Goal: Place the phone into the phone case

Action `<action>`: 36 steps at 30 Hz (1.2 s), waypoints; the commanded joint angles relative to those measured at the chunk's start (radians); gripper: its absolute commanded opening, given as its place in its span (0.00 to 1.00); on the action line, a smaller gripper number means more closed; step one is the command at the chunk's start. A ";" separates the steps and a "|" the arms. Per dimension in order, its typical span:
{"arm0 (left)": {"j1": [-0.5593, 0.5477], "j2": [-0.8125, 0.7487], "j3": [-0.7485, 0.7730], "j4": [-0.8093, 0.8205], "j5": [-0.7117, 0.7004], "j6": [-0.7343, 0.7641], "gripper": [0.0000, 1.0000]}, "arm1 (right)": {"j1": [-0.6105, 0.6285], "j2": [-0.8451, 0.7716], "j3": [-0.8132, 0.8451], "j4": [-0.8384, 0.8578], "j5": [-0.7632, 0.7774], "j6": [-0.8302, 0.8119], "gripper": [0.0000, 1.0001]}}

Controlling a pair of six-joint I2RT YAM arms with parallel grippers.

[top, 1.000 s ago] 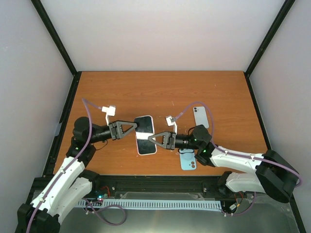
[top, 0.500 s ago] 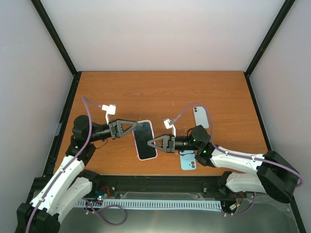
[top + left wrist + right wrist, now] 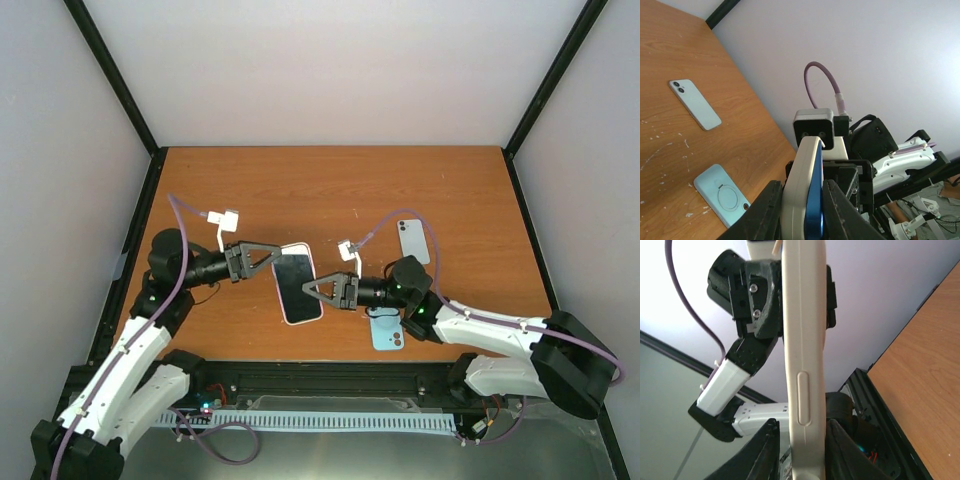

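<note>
Between the two arms, held up over the near middle of the table (image 3: 330, 190), the left gripper (image 3: 277, 261) is closed down narrow on the left long edge of the phone case (image 3: 300, 312), and the right gripper (image 3: 307, 288) is closing around the same case from the right. The left wrist view shows its fingers (image 3: 767, 212) flat against both faces, the right view a gap on one side, with the case edge-on between them. The phone (image 3: 295, 275) sits in the case with its dark screen up. In the left wrist view its blue side shows beside the cream shell, and whether it is seated all round cannot be told. The phone is probably stiff, smooth and light, with a glass face that would not take a drop or a hard squeeze. The shell likely flexes at its lips and corners. The long edges look like the place to grip, clear of whichever corner needs pressing home. Below lies hard, flat, wood-grained board with pale scuffs, which would be unkind to falling glass. A second handset (image 3: 415, 241) lies back-up to the far right. A pale blue back with a ring (image 3: 388, 332), phone or case, lies near the front edge, partly under the right arm. Plain pale walls and black frame posts (image 3: 110, 75) close in the sides and the far end.
</note>
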 commanded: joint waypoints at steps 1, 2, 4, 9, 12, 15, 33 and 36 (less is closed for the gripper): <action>0.000 -0.003 0.043 -0.035 0.006 0.033 0.02 | 0.008 -0.036 0.085 -0.018 0.079 -0.016 0.21; 0.000 -0.007 0.039 -0.028 0.018 0.018 0.07 | 0.008 -0.031 0.094 -0.018 0.078 -0.012 0.19; 0.000 -0.022 0.024 0.014 0.052 -0.020 0.25 | 0.008 -0.022 0.096 0.021 0.070 0.015 0.17; 0.000 -0.097 -0.029 0.187 0.095 -0.155 0.45 | 0.007 -0.013 0.051 0.184 0.053 0.105 0.16; 0.000 -0.112 -0.038 0.217 0.094 -0.188 0.43 | 0.007 -0.004 0.037 0.217 0.033 0.124 0.15; 0.000 -0.108 -0.033 0.212 0.085 -0.191 0.34 | 0.007 -0.003 0.012 0.238 0.040 0.135 0.15; 0.000 -0.039 0.103 -0.103 -0.028 0.019 0.04 | 0.008 -0.009 0.055 0.126 0.063 0.067 0.17; 0.000 -0.049 0.104 -0.094 -0.024 0.002 0.23 | 0.008 -0.034 0.065 0.077 0.091 0.042 0.15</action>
